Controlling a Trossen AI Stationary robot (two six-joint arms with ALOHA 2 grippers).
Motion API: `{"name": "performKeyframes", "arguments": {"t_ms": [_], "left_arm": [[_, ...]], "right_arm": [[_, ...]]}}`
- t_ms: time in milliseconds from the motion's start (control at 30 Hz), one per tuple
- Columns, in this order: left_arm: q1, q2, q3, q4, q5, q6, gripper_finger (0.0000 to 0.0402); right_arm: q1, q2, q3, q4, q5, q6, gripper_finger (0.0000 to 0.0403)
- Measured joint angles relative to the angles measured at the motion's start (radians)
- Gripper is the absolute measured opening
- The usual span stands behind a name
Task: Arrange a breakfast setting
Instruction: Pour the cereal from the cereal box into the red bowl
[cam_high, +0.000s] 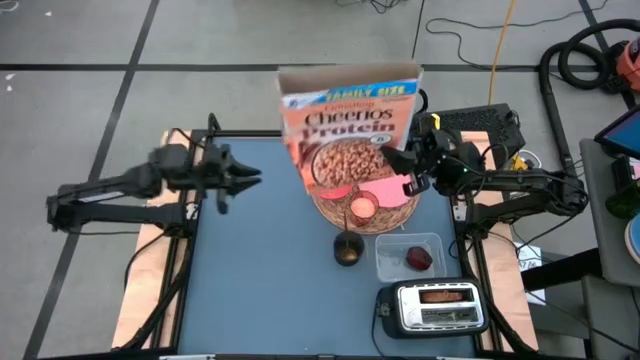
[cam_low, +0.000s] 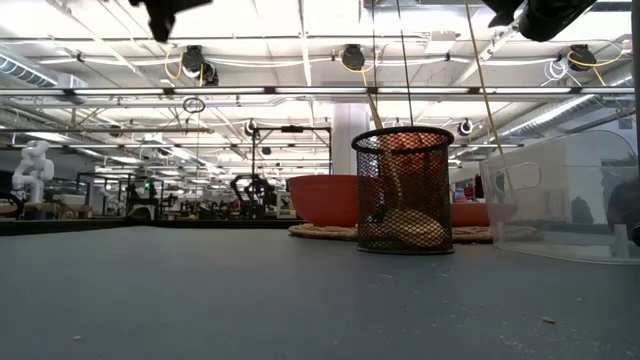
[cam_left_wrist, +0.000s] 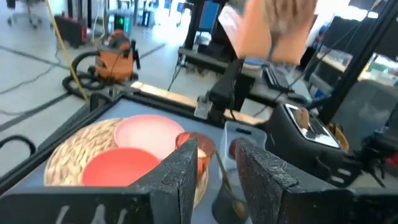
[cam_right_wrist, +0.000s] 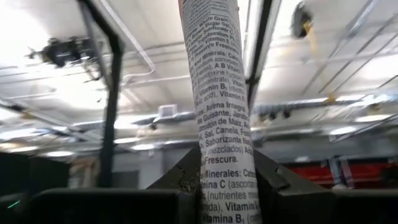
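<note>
1. Cereal box (cam_high: 348, 112): orange-brown, lifted and tilted above the mat, at the table's far edge.
2. Mat (cam_high: 335, 206): round, woven, flat on the table.
3. Bowl (cam_high: 340, 165): pink, on the mat.
4. Plate (cam_high: 392, 191): pink, beside the bowl.
5. Cup (cam_high: 362, 208): small, pink, at the mat's near rim.
6. Fruit (cam_high: 418, 259): dark red, near the table's right edge.

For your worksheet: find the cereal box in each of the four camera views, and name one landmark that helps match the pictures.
High view: cereal box at top centre, lifted above the wicker mat, held by the right gripper.
Low view: not in it.
Left wrist view: blurred orange shape at the top.
Right wrist view: narrow printed side panel running up the centre, between that arm's fingers.
Shared landmark: the wicker mat, also in the left wrist view and the low view.
</note>
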Motion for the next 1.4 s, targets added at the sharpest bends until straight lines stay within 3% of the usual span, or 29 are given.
{"name": "performKeyframes", "arguments": {"t_ms": [300,600,800,933,1267,1400], "left_arm": [[0.0,0.155,-0.201,0.537,0.0,-0.008,0.0115],[0.0,0.271,-0.211,0.74,0.0,-0.009,0.0115],[-0.001,0.339,-0.211,0.877,0.008,0.072,0.0126],[-0.001,0.38,-0.211,0.941,0.008,0.079,0.0164],[-0.002,0.482,-0.211,1.085,0.004,0.086,0.0324],[-0.01,0.546,-0.21,1.15,0.002,0.066,0.0371]], "right_arm": [[0.002,0.0,0.0,0.063,0.073,-0.103,0.0063],[0.002,0.019,0.0,0.135,0.072,-0.136,0.0063],[0.002,0.09,0.0,0.279,0.074,-0.137,0.0063],[0.002,0.127,-0.001,0.29,0.107,-0.15,0.0063],[0.003,0.168,-0.002,0.292,0.129,-0.193,0.0063],[0.003,0.169,-0.002,0.292,0.129,-0.194,0.0063]]}}
